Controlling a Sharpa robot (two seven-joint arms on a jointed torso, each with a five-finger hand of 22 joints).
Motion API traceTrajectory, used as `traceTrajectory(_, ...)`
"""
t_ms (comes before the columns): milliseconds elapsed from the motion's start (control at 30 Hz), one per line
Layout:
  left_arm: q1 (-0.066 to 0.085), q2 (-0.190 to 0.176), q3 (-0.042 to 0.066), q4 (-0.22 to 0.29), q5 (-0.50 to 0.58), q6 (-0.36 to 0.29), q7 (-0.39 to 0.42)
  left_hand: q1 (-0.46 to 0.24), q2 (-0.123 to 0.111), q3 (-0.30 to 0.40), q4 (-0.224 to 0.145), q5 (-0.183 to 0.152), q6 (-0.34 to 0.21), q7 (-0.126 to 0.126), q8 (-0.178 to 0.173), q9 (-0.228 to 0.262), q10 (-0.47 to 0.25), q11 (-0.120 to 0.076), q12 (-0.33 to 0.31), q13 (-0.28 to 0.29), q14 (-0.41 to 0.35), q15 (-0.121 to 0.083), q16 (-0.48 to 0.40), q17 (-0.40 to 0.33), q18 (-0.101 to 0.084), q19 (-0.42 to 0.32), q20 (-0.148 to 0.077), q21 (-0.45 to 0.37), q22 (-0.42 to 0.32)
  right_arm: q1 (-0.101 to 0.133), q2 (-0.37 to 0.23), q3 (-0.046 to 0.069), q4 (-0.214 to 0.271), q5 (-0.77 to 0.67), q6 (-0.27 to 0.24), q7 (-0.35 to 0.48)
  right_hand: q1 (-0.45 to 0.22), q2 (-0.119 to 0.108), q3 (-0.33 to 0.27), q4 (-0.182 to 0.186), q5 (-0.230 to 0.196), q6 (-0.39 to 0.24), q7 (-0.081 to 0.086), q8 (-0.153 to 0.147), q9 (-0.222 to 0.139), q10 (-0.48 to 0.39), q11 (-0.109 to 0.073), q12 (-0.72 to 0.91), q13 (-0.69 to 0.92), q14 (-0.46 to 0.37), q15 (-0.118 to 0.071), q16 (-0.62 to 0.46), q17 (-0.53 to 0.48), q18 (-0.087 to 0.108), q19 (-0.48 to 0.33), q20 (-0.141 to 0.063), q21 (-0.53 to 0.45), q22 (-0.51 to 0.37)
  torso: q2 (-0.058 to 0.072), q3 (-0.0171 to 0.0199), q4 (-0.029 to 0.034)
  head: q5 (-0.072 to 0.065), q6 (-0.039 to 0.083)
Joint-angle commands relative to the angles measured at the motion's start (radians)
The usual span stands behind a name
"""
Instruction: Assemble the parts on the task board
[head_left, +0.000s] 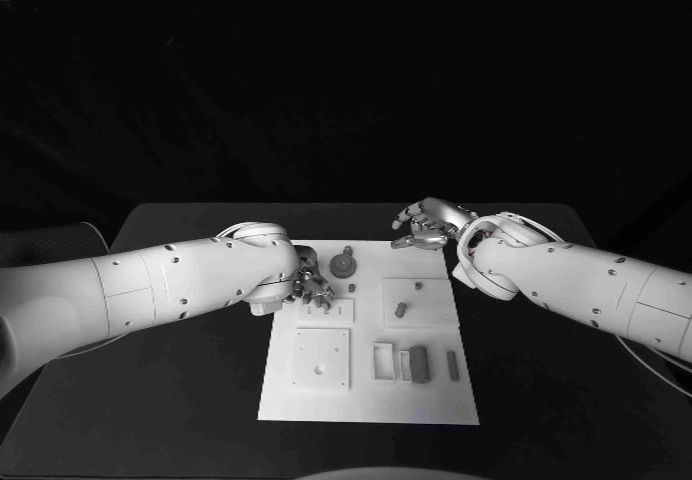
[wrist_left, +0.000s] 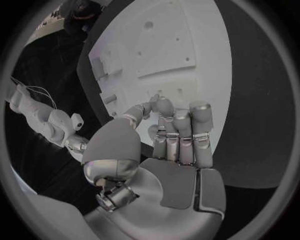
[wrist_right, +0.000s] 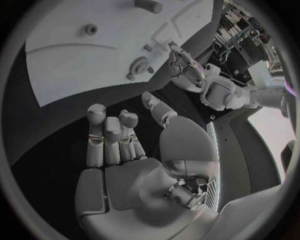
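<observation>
A black table (head_left: 173, 400) sits in a dark room, and the white task board (head_left: 368, 400) lies in the middle of it, its long side running away from the robot.

The left hand (head_left: 306, 283) rests at the board's left edge, near the far end, with its fingers over a small rectangular plate (head_left: 326, 311) that has narrow slots cut in it. In the left wrist view the fingers (wrist_left: 181, 131) stand straight and close together with the thumb bent across toward them; a small part seems to be held between thumb and index finger, though the fingertips hide what lies right under them.

The right hand (head_left: 428, 224) hovers just past the far right corner of the board, over the table. Its fingers are loosely curled and apart, and it holds nothing; the right wrist view shows its palm (wrist_right: 125, 170) empty.

On the board, a round disc-shaped part (head_left: 343, 265) sits near the far edge, between the two hands. A raised square plate (head_left: 415, 301) with a small peg lies to the right of centre. Nearer the robot lie a larger square plate (head_left: 320, 358) with holes, a narrow white frame (head_left: 384, 361), a dark grey block (head_left: 420, 364) just beside it, and a thin grey bar (head_left: 451, 364) to the right.
</observation>
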Motion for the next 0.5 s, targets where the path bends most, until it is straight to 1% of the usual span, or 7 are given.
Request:
traceTrajectory(33,-0.005,0.005,0.000,0.001,-0.006,0.018,0.001,-0.004,0.007,0.241,-0.239,0.005,0.008,-0.001,0.003,0.002,0.005,0.001,0.006,0.001,0.000,-0.010,0.005,0.001,0.070,0.001,-0.006,0.004,0.022,0.000,0.001,0.000,0.001,0.000,0.017,0.007,0.004,0.003,-0.003,0.004,0.003,0.001,0.006,0.003,-0.001,-0.007,-0.001,-0.001,-0.002,-0.004,0.000,-0.004,-0.001,0.068,0.005,-0.003,-0.006,0.001,0.000,-0.0003,-0.0009,0.000,-0.001)
traceTrajectory(133,-0.006,0.006,0.000,0.001,-0.007,0.015,0.001,-0.004,0.007,0.241,-0.239,0.005,0.008,-0.001,0.003,0.002,0.005,0.001,0.006,0.002,0.000,-0.011,0.005,0.001,0.070,0.001,-0.006,0.004,0.022,0.000,0.001,0.000,0.001,0.000,0.017,0.007,0.004,0.003,-0.003,0.004,0.003,0.001,0.006,0.003,-0.001,-0.007,-0.001,0.000,-0.002,-0.004,0.000,-0.004,-0.001,0.068,0.005,-0.003,-0.006,0.001,0.000,-0.0009,-0.0004,-0.001,-0.001)
traceTrajectory(367,-0.006,0.005,0.000,0.002,-0.013,0.019,0.003,-0.004,0.007,0.241,-0.239,0.005,0.007,-0.001,0.003,0.002,0.004,0.001,0.007,0.002,0.000,-0.011,0.006,0.001,0.070,0.001,-0.006,0.005,0.022,0.000,0.001,0.000,0.001,0.000,0.018,0.007,0.004,0.003,-0.004,0.004,0.003,0.002,0.006,0.003,-0.001,-0.007,-0.001,0.000,-0.002,-0.004,0.000,-0.004,-0.002,0.068,0.005,-0.002,-0.006,0.001,0.000,0.0000,-0.0001,0.000,0.000)
traceTrajectory(500,-0.006,0.007,0.000,0.001,-0.016,0.019,0.003,-0.004,0.007,0.241,-0.238,0.005,0.007,-0.001,0.003,0.003,0.004,0.001,0.008,0.002,0.000,-0.011,0.007,0.001,0.070,0.001,-0.006,0.006,0.022,0.000,0.001,0.000,0.001,0.000,0.019,0.007,0.003,0.003,-0.004,0.004,0.004,0.002,0.006,0.003,-0.002,-0.007,-0.001,0.000,-0.002,-0.004,0.000,-0.004,-0.002,0.068,0.005,-0.002,-0.006,0.001,0.000,-0.0005,0.0004,0.000,0.000)
